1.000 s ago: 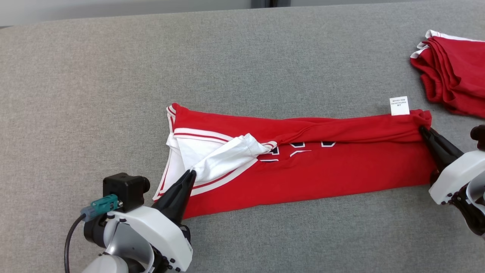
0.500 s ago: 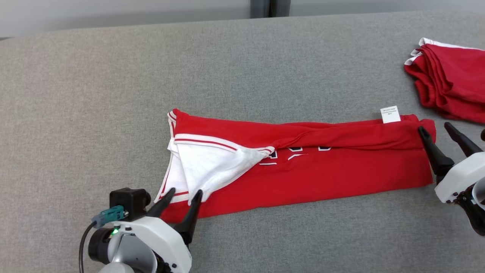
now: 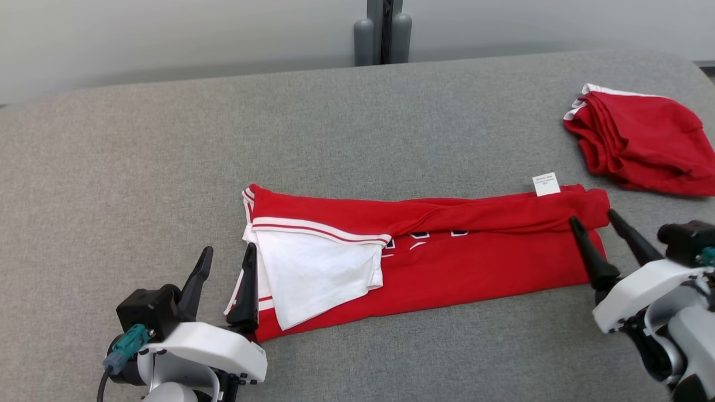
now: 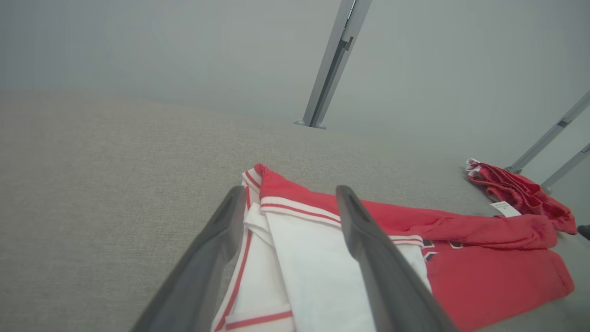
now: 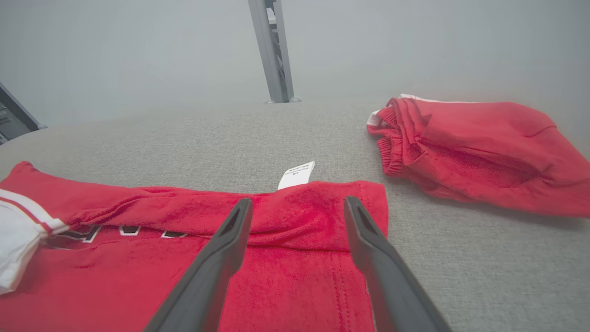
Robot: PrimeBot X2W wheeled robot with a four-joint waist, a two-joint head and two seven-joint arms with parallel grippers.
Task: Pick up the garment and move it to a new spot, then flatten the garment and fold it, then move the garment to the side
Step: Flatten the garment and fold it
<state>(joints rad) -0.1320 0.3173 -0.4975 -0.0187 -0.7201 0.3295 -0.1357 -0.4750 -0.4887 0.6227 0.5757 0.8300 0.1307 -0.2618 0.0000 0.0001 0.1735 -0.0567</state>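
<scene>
The garment (image 3: 447, 262) is a red jersey with a white sleeve (image 3: 318, 276), folded into a long strip across the middle of the grey table (image 3: 167, 167). It also appears in the left wrist view (image 4: 484, 258) and the right wrist view (image 5: 276, 258). A white label (image 3: 546, 184) sticks out at its right end. My left gripper (image 3: 227, 261) stands open just off the strip's left end, holding nothing. My right gripper (image 3: 593, 219) is open too, its fingers straddling the strip's right end above the cloth.
A second red garment (image 3: 642, 139) lies bunched at the back right of the table, also in the right wrist view (image 5: 474, 147). A grey post (image 3: 382, 30) stands behind the table's far edge. The table's left third is bare cloth.
Both grippers have opened and let go of the jersey, then drawn back from it. The white sleeve dropped flat onto the strip. The head camera tilted up, shifting the whole picture down.
</scene>
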